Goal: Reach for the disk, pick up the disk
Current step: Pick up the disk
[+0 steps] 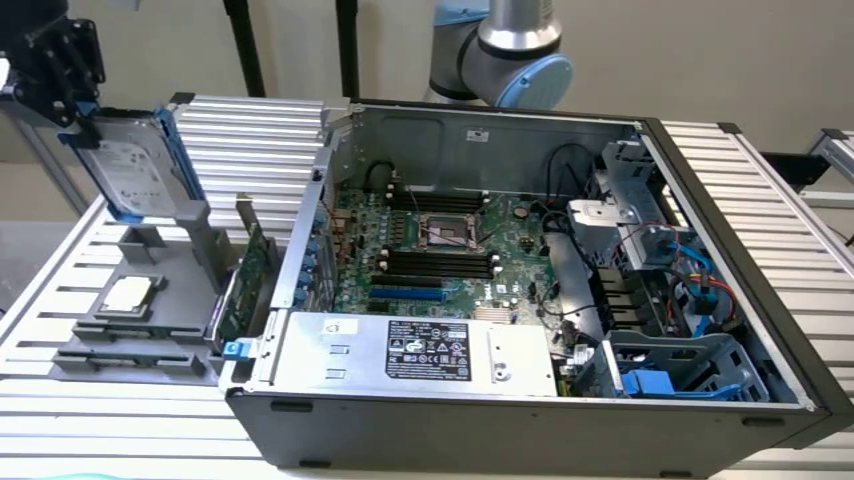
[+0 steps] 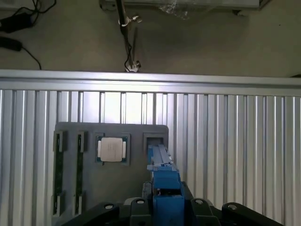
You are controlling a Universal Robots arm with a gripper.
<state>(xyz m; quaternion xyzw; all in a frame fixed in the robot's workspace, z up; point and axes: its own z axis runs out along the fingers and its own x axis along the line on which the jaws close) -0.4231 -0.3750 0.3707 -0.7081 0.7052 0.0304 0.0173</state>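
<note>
Room and bench: pale, plain, evenly lit.
A table [image 1: 747, 180] built of ribbed aluminium slats is seen in both views, the slats laid side by side with narrow dark gaps and a soft sheen picked up from the light. A plain off-white wall [image 1: 721, 60] is seen behind it in the exterior view, crossed by two black uprights [image 1: 244, 45] toward the exterior view's left. A second slatted frame [image 1: 834, 150] is cut off at the exterior view's right edge. Past the table's edge in the wrist view, a smooth grey-beige floor [image 2: 211, 42] is shown, with black cables [image 2: 19, 23] laid on it.
</note>
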